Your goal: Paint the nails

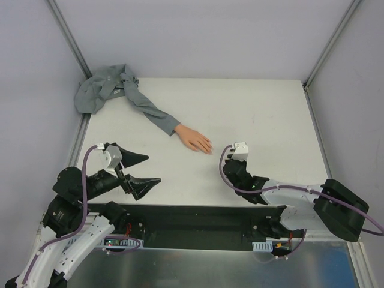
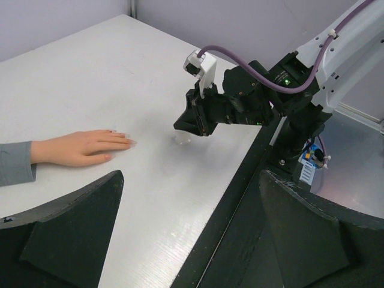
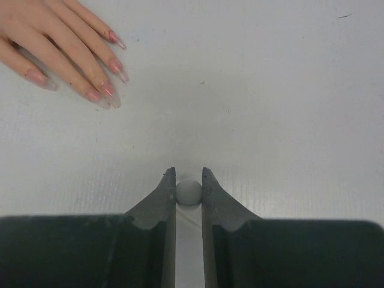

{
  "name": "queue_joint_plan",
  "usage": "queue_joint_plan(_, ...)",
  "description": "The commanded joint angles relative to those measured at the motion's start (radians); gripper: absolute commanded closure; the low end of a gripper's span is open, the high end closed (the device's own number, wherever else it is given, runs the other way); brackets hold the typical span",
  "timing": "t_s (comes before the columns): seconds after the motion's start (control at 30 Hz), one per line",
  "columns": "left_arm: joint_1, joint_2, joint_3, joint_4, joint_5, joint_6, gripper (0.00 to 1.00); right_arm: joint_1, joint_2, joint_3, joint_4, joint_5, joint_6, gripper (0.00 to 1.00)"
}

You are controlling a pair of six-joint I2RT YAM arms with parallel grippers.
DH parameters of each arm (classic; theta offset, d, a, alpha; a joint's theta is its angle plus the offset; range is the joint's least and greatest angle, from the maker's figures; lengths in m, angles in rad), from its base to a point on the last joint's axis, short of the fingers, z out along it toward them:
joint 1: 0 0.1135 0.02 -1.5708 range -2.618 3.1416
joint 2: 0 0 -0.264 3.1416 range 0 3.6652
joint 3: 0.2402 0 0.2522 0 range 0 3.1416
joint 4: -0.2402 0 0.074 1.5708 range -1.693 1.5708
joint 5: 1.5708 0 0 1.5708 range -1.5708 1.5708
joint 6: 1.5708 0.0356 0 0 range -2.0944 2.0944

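The peach mannequin hand (image 1: 193,139) lies flat on the white table, sticking out of a long grey sleeve (image 1: 150,113). Its nails (image 3: 111,90) are long and pinkish, and point toward my right gripper; they also show in the left wrist view (image 2: 125,139). My right gripper (image 3: 188,174) is shut on a small white round-topped bottle-like object (image 3: 188,192) that stands on the table, a short way from the fingertips. The same object shows under the gripper in the left wrist view (image 2: 183,140). My left gripper (image 1: 153,169) is open and empty, hovering left of the hand.
The grey sleeve ends in a bunched heap of fabric (image 1: 102,87) at the table's far left corner. A black rail (image 1: 198,219) runs along the near edge by the arm bases. Grey walls enclose the table on three sides.
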Motion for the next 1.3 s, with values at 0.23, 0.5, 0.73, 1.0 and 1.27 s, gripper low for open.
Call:
queue_joint_plan(0.23, 0.003, -0.017, 0.005, -0.001, 0.004, -0.014, 0.06, 0.014, 0.014, 0.023, 0.022, 0.025, 0.036, 0.77)
queue_joint_plan(0.5, 0.003, -0.013, 0.005, -0.001, 0.008, -0.014, 0.05, 0.036, -0.058, 0.077, -0.093, 0.038, 0.029, 0.58)
queue_joint_plan(0.73, 0.003, -0.009, 0.011, -0.003, 0.021, -0.017, 0.05, 0.037, -0.114, 0.136, -0.206, 0.019, 0.019, 0.42)
queue_joint_plan(1.0, 0.003, -0.02, 0.008, -0.009, 0.01, -0.029, 0.05, 0.037, -0.204, 0.27, -0.435, 0.004, 0.032, 0.18)
queue_joint_plan(1.27, 0.003, -0.017, -0.012, -0.011, -0.047, -0.06, 0.05, 0.036, -0.433, 0.371, -0.726, -0.031, 0.055, 0.11)
